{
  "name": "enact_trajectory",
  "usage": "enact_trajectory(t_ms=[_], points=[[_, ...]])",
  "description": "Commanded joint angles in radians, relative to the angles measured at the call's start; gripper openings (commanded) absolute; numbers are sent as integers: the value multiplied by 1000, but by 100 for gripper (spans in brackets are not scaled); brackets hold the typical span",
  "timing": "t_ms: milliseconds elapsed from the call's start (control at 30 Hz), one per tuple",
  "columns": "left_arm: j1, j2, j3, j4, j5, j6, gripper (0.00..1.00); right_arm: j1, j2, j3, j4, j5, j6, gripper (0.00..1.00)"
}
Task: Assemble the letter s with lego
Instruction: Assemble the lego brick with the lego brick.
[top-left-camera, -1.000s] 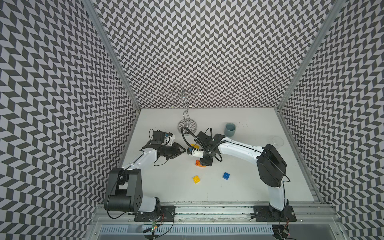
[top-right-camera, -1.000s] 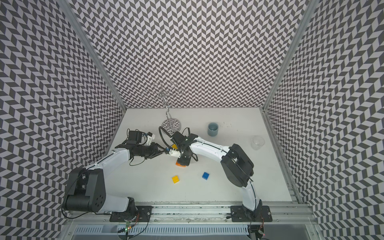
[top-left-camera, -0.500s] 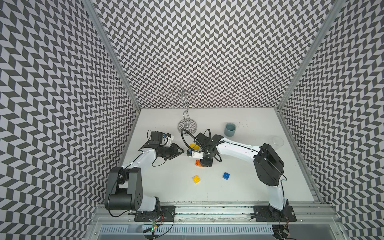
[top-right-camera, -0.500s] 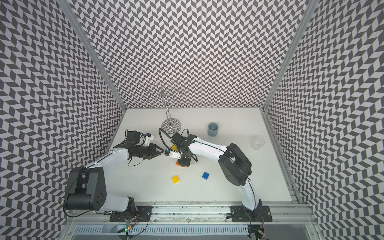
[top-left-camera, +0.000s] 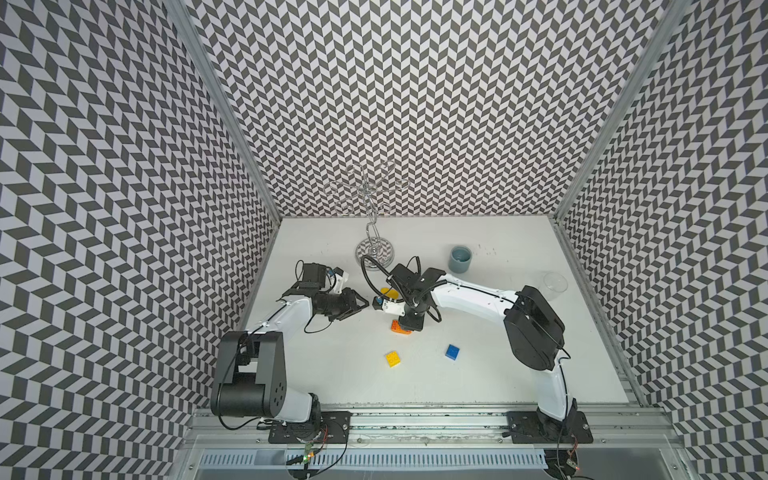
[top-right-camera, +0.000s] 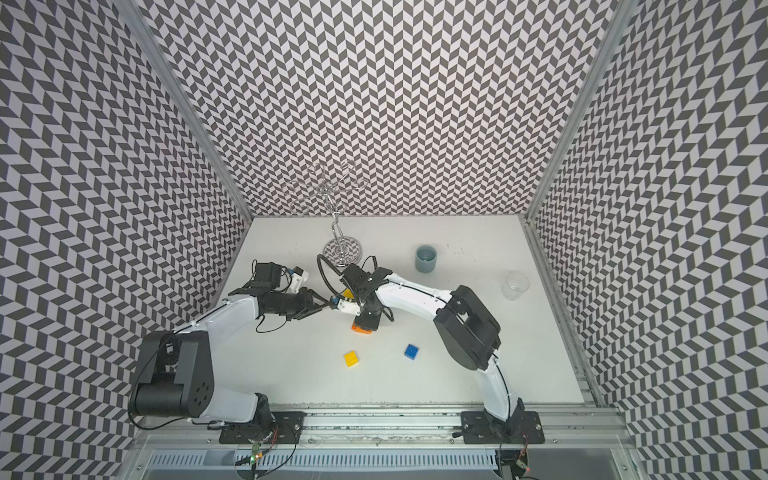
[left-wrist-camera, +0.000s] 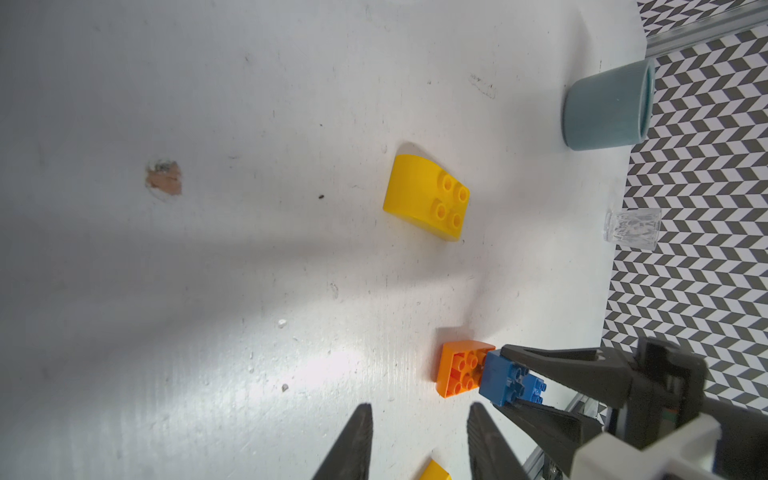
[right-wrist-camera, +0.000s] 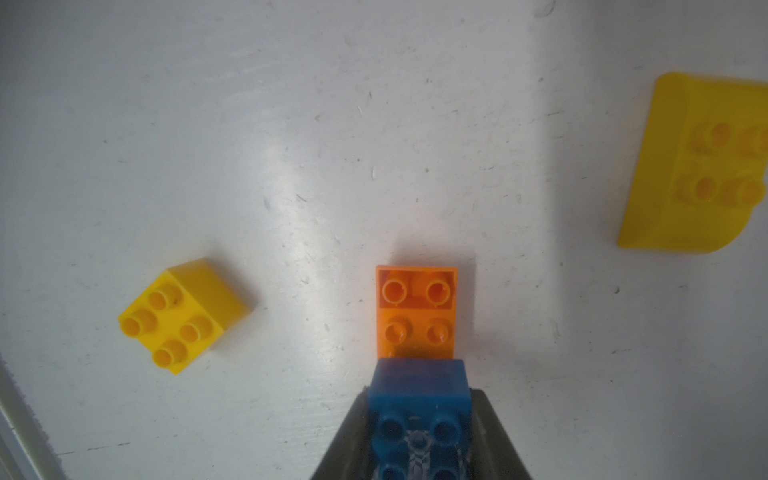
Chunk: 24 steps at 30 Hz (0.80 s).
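My right gripper (right-wrist-camera: 419, 395) is shut on a blue brick (right-wrist-camera: 419, 399) and holds it tilted against one end of the orange brick (right-wrist-camera: 417, 311), which lies on the table. In the left wrist view the blue brick (left-wrist-camera: 505, 382) touches the orange brick (left-wrist-camera: 457, 370). My left gripper (left-wrist-camera: 419, 409) stands open and empty just left of them. In both top views a square yellow brick (top-left-camera: 393, 358) (top-right-camera: 351, 358) and a second blue brick (top-left-camera: 452, 351) (top-right-camera: 411, 351) lie loose nearer the front. A curved yellow brick (left-wrist-camera: 424, 195) lies behind the right gripper (top-left-camera: 411, 322).
A grey cup (top-left-camera: 460, 259) stands at the back, right of centre. A clear glass (top-left-camera: 555, 284) sits near the right edge. A wire stand (top-left-camera: 374, 249) rises at the back middle. Patterned walls close in three sides.
Almost nothing differs. The right gripper stays shut on the blue brick at the orange one, and the left gripper hovers open beside it.
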Motion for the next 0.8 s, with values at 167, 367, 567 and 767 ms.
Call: enact_trajectory(t_ms=[167,367,567,767], points=[[6,16,16,-11,20,17,40,-10,30,19,14,4,0,0],[6,19,16,-9,23,16,40,-10,38,17,10,6,0,0],[6,22,16,-7,21,16,40,-11,35,14,-12,1,-8,0],[8,25,16,-5,22,16,40,-7,36,8,-26,-2,-11,0]])
